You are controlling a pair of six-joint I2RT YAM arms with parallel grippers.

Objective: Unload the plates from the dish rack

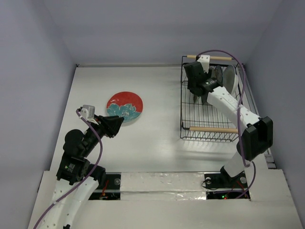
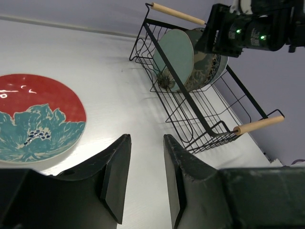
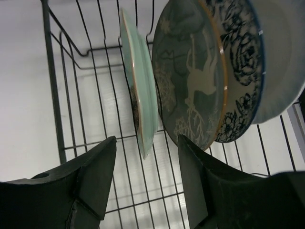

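A red plate with teal flowers (image 1: 125, 106) (image 2: 33, 117) lies flat on the white table. My left gripper (image 1: 119, 122) (image 2: 146, 138) hovers just off its near edge, open with nothing between the fingers. The black wire dish rack (image 1: 183, 98) (image 2: 200, 119) holds upright plates: a mint-green one (image 3: 143, 95) (image 2: 174, 55), a grey-green one with a pale deer (image 3: 190, 81), a white one with a dark blue pattern (image 3: 240, 71) and a plain white one (image 3: 281, 57). My right gripper (image 1: 204, 95) (image 3: 147, 140) is above the rack, open, its fingers not yet around the mint-green plate's rim.
The rack has two wooden rod handles, one far (image 1: 212, 57) and one near (image 1: 213, 129) (image 2: 259, 124). It stands close to the right wall (image 1: 281, 71). White tabletop (image 1: 157, 138) lies between the red plate and the rack.
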